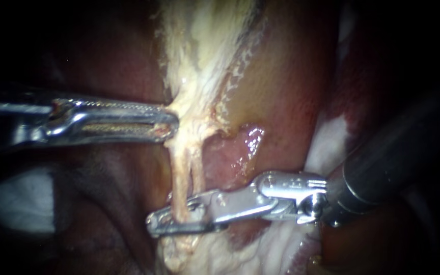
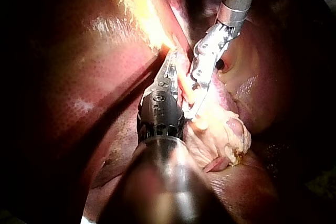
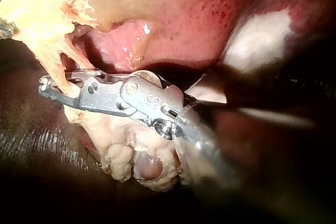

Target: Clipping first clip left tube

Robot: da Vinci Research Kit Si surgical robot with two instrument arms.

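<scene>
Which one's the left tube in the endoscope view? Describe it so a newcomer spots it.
Find the pale tissue band running down the middle of the endoscope view, gripped by the left instrument. Below that grip it splits into two thin strands. The left tube is the thicker, left-hand strand, passing between the right instrument's open jaws near their tips; the right tube runs alongside, thinner.

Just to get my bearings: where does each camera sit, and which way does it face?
Endoscope: close to the tissue, facing the tube; left instrument enters from left, right instrument from right.
Left wrist: on the left arm, looking down its own shaft.
Right wrist: on the right arm, looking down its shaft.
All three show the right instrument at the tube.
</scene>
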